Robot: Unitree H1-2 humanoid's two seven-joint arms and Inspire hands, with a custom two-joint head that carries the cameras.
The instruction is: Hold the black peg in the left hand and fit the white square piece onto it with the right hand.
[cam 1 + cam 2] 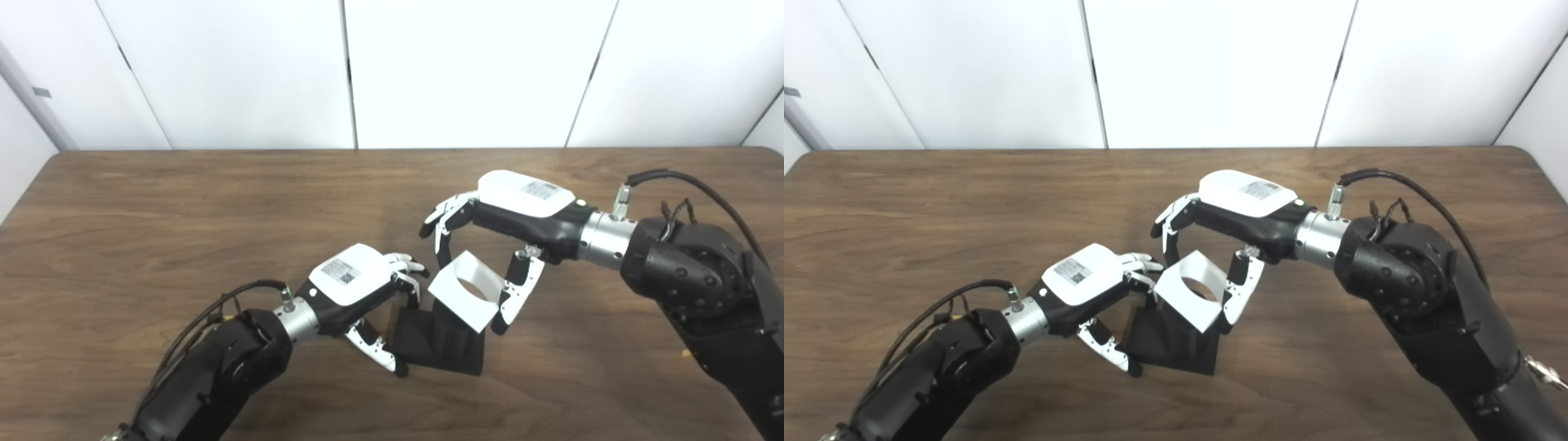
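White square piece (467,291), round hole, tilted atop black peg (452,342)

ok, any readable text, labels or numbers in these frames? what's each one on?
Nothing legible.
Sticker on the back of the left robot hand: QR-like code and print, too blurred to read.
Sticker on the back of the right robot hand: print too small to read.
White square piece, black peg: no markings visible.

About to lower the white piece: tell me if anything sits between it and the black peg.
Nothing visible does. The white square piece, held in the right hand, sits tilted directly atop the black peg. The left hand grips the peg's base from the side.
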